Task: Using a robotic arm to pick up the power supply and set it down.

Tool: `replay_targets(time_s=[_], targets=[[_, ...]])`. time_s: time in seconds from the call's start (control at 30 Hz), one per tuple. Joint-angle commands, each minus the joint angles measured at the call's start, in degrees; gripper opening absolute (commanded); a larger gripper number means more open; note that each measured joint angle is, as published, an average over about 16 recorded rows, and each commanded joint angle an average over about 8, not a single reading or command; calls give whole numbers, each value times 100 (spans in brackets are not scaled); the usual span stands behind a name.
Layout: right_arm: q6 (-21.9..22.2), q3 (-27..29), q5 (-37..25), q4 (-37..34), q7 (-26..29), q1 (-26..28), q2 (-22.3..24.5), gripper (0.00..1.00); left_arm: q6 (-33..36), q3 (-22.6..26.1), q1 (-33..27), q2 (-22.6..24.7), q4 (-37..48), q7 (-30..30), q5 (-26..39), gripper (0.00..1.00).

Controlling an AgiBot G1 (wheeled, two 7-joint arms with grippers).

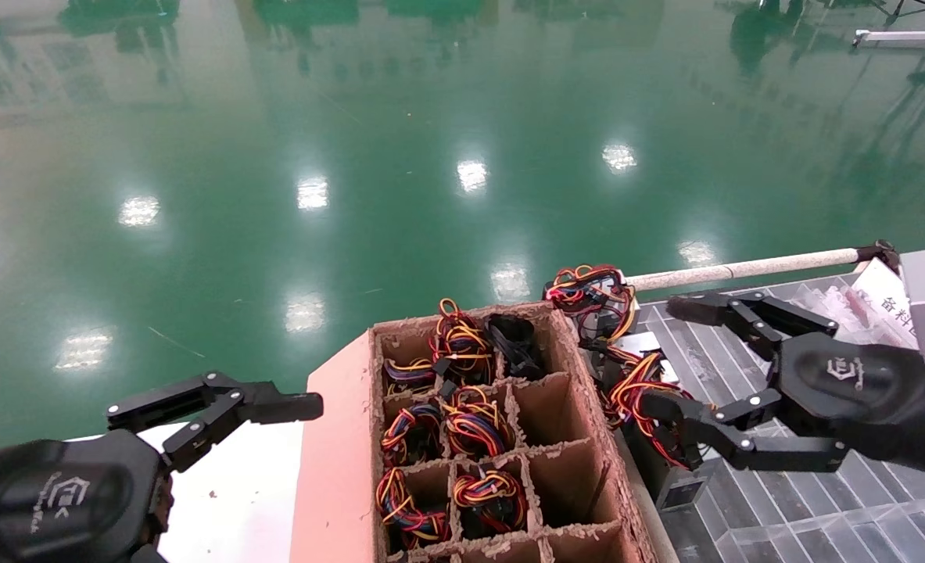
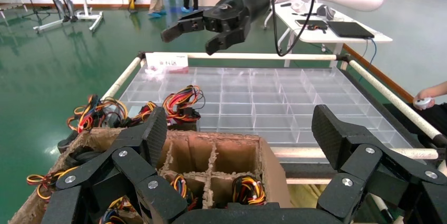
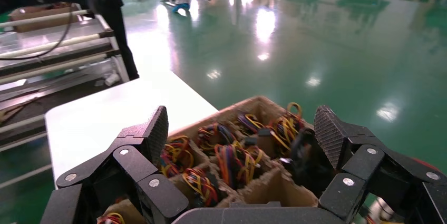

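The power supply is a narrow grey metal box with a dark socket on its end face. A red and orange wire bundle sits on top of it. It lies at the left edge of the clear grid tray, and the left wrist view also shows the power supply there. My right gripper is open low beside that unit and holds nothing. In the right wrist view the right gripper faces the cardboard box. My left gripper is open and empty, low at the left beside the box.
The divided cardboard box holds several more wired units, and some of its cells are bare. A second unit with red-yellow wires lies at the tray's far left corner. A white-padded rail borders the tray. A white table lies under my left arm.
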Motion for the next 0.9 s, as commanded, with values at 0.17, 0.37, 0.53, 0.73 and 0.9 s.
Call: replay_targets(time_s=[0.17,0.37,0.53,0.73,0.9], targets=[[62,49,138,586,191,-213,17,100,0,1,0,0,0,1,-1,100],[125,98,276,1171,382,-424,33,100,-1,2,0,-1,0,1,-1,100],[177,139,390,1658,541,-601,47,100,-1,3,-1,-1,0,1,-2,100],[239,188,529,2247,734,-815,64,100,-2,4,-1,-2,0,2,-3,100],[275,217,609,2585,844,-937,73,100,-2,5,-1,-2,0,2,-3,100]])
